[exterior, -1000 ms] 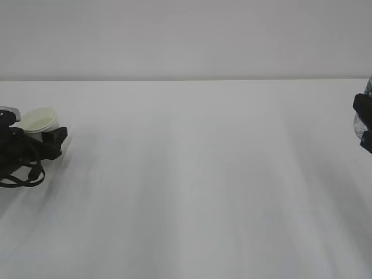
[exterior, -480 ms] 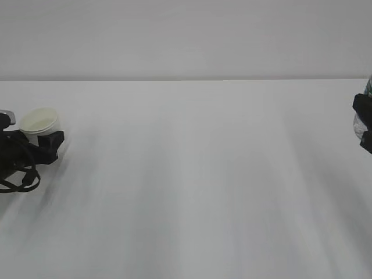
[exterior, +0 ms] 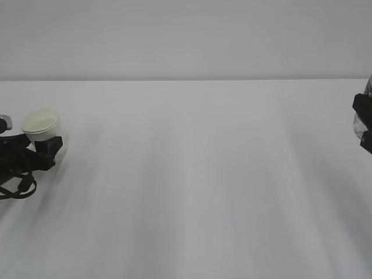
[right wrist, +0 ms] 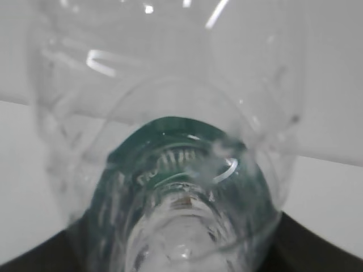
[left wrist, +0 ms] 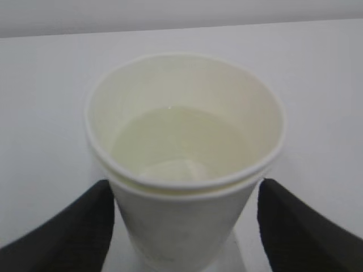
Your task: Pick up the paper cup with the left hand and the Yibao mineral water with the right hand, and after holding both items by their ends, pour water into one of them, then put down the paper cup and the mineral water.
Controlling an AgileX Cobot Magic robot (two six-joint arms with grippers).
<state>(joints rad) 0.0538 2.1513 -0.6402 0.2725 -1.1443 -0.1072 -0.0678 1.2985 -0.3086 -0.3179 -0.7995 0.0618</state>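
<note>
The paper cup (left wrist: 184, 164) stands upright at the far left of the table (exterior: 192, 174), and the pale pool in its bottom tells me the pour is most likely already behind me. My left hand (left wrist: 184, 224) has its two black fingers (left wrist: 68, 229) set one on each side of the cup's lower wall; in my wrist view they look to stand just clear of the paper, so I take them for parted and not squeezing, though whether one pad brushes it I cannot tell. Over the last second this hand has slid back toward the table's left edge, and in the exterior view the cup (exterior: 42, 125) has stayed upright in about the same spot, with more of its side now showing past my fingers. I read that as the cup put down and my left hand drawing away from it. Out at the right edge, my right hand (exterior: 365, 123) has not stirred in that time. It is closed around the Yibao mineral water (right wrist: 170, 164), whose clear ribbed body and green label fill my right wrist view; only a sliver of the bottle shows in the exterior view, beside my dark fingers. So the remaining job, as I judge it, is on the right: release the bottle and back off.
</note>
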